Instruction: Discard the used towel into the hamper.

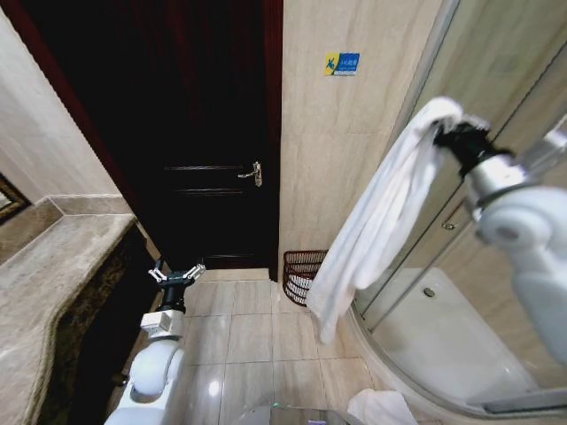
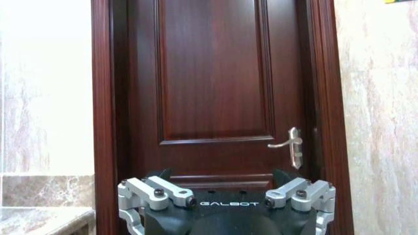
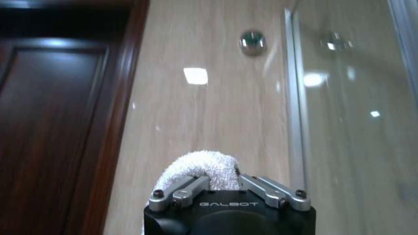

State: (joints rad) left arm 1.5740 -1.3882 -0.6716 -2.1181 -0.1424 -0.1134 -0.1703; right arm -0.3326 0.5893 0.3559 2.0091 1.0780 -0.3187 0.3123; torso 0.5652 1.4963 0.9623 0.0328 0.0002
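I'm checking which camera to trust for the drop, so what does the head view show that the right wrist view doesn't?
Head view alone: the hamper on the floor against the wall, the towel's long hanging length, and the left gripper, open, held low near the counter. Right wrist view alone: a round metal fitting on the wall. Both: the right gripper shut on the towel, the dark door and the glass shower enclosure.

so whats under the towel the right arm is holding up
The towel hangs from the right gripper over floor tiles. The hamper stands by the wall, its right side covered by the towel's lower end, but something white can be seen inside it.
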